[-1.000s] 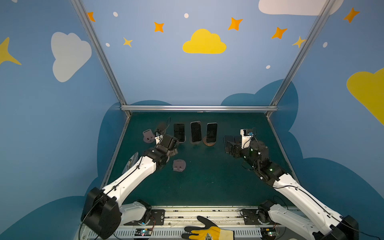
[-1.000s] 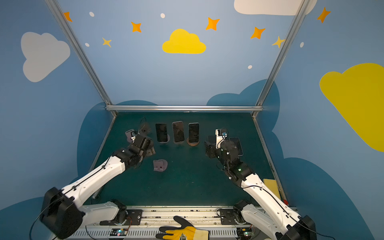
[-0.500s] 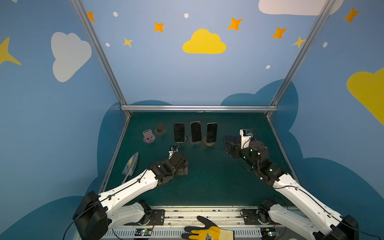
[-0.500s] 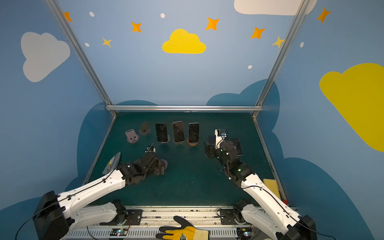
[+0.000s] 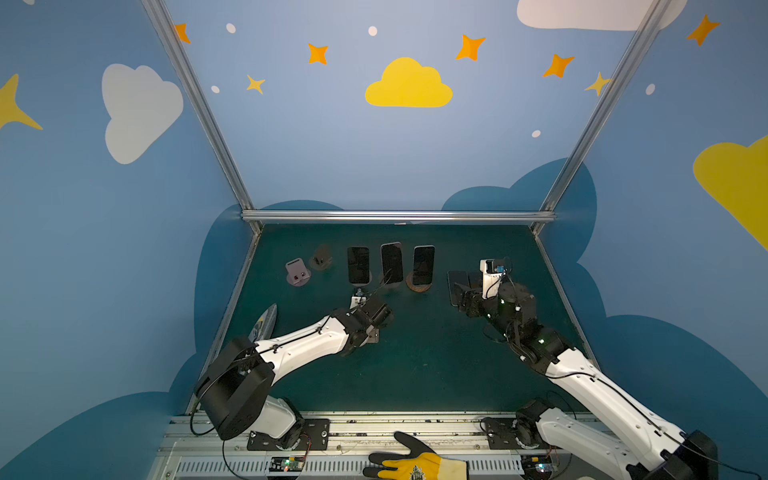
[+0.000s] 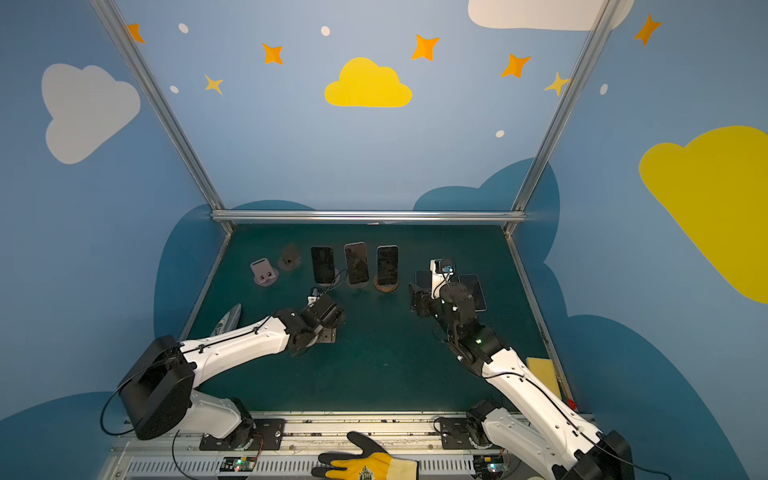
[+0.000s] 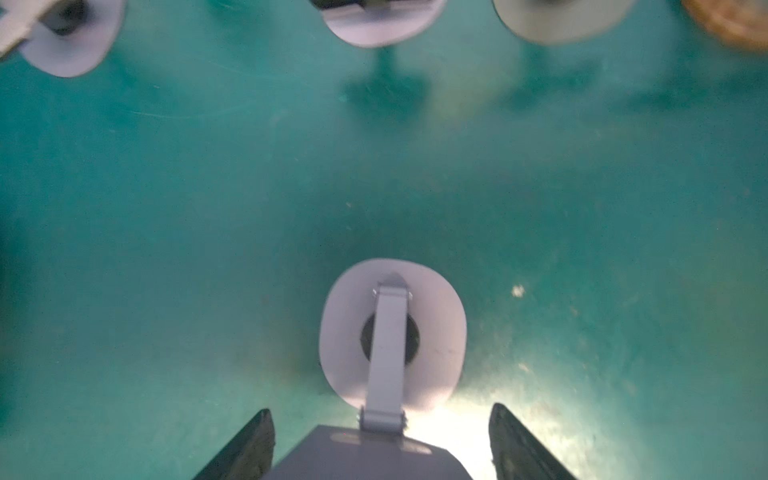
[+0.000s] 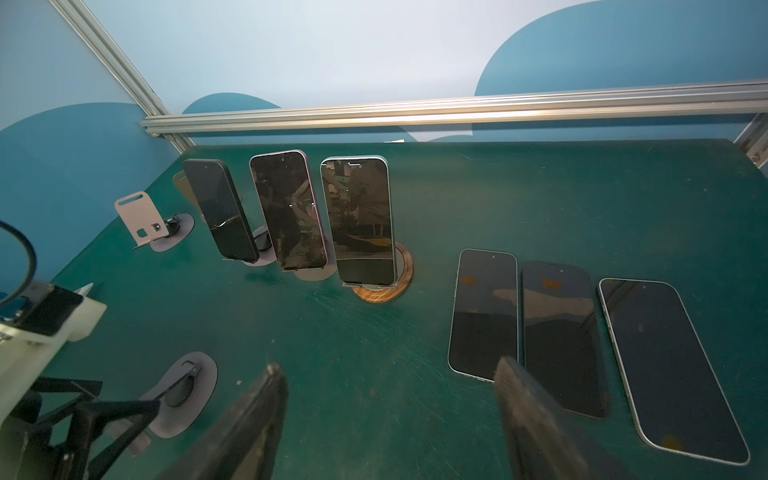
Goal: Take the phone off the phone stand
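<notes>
- Dark green counter (image 5: 415,374): three black flat-lying phones (image 8: 559,336) on the right, three more propped upright at far centre.
- Right tool (image 8: 388,365) hovers wide and empty, facing the dark-screened upright phone (image 8: 361,220) on the round wooden stand (image 8: 405,266). Looks like a pause. Next: left tool takes the empty stand to the back left.
- Left tool (image 7: 380,411), jaws apart, straddles an empty grey metal stand (image 7: 390,332).

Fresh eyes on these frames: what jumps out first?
Three upright phones sit on stands in a row at the back of the green table. To their right in both top views, three flat phones lie side by side, ahead of the open right gripper. Nearer the front, the left gripper, jaws open, flanks an empty grey stand.
</notes>
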Motion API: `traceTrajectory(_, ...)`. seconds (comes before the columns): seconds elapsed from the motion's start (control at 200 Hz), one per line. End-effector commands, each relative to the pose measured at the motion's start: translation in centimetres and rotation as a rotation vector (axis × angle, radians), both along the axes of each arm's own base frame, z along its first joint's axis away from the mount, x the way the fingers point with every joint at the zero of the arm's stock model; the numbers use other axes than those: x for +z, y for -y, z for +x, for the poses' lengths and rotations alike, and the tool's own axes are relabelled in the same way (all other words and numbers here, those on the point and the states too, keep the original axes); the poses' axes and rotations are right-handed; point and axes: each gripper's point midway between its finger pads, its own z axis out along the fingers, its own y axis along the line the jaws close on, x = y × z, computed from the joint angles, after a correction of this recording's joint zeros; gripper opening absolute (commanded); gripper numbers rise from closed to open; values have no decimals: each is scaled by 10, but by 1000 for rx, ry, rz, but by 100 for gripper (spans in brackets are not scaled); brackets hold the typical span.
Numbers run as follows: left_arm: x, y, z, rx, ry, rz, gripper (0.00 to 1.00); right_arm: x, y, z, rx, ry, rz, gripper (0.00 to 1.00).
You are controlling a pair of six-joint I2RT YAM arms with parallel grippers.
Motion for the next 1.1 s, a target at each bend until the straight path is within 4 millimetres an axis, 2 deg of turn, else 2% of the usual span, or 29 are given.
traceTrajectory(0.0,11,-6,8,53,63,-7,75,2,-1,0,2,15,4,79)
traceTrajectory(0.365,6,-6,6,48,57,-10,56,1,-3,0,4,13,-3,79)
traceTrajectory(0.536,15,-6,7,42,72,-20,49,-1,-4,1,7,8,-5,79)
traceTrajectory(0.691,30,-12,10,55,112,-7,48,-3,-6,1,11,5,-8,79)
traceTrajectory(0.786,38,-22,15,87,120,1,48,-4,-7,1,14,2,-10,79)
traceTrajectory(0.916,49,-50,26,169,108,17,45,-4,-6,2,11,4,-11,79)
traceTrajectory(1.091,71,-87,52,295,132,-57,47,-4,-9,1,23,0,-4,79)
